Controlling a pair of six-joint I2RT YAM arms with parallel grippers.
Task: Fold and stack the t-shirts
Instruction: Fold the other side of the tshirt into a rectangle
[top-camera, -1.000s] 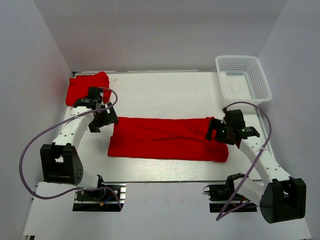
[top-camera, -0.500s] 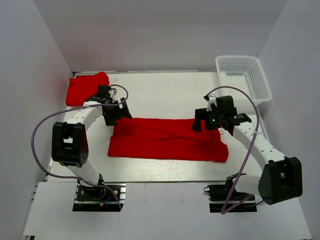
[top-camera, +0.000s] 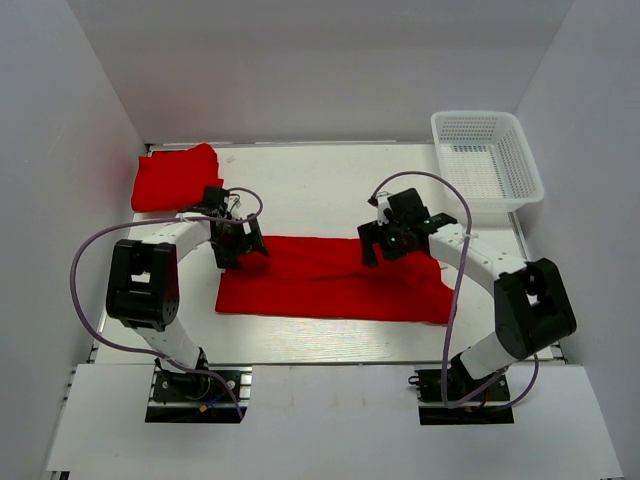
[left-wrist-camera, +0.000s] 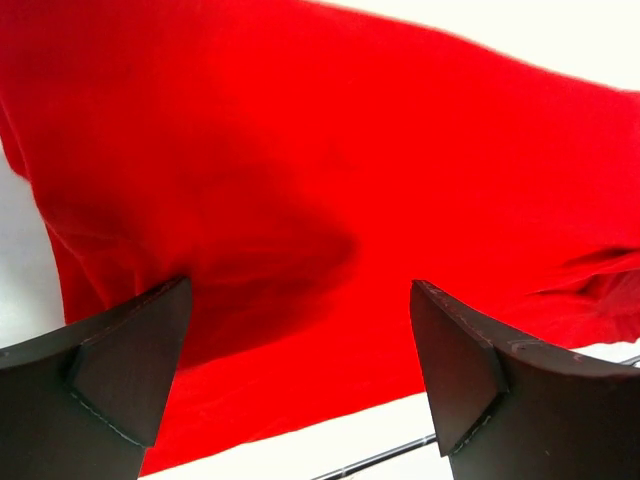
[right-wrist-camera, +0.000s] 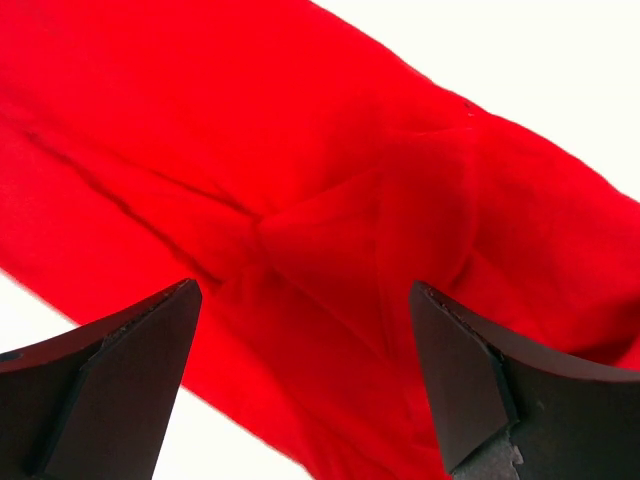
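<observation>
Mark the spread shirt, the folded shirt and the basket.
spread shirt (top-camera: 330, 285): top view, middle of the cloth.
folded shirt (top-camera: 170, 180): top view, middle of its upper face.
basket (top-camera: 478, 116): top view, far rim.

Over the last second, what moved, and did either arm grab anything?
Both arms swung inward over the long t-shirt. The left gripper went from beyond its left end to its far left corner. The right gripper went from its right end leftward along the far edge. Both are open and grip nothing. Long t-shirt, folded t-shirt and basket stayed put.
</observation>
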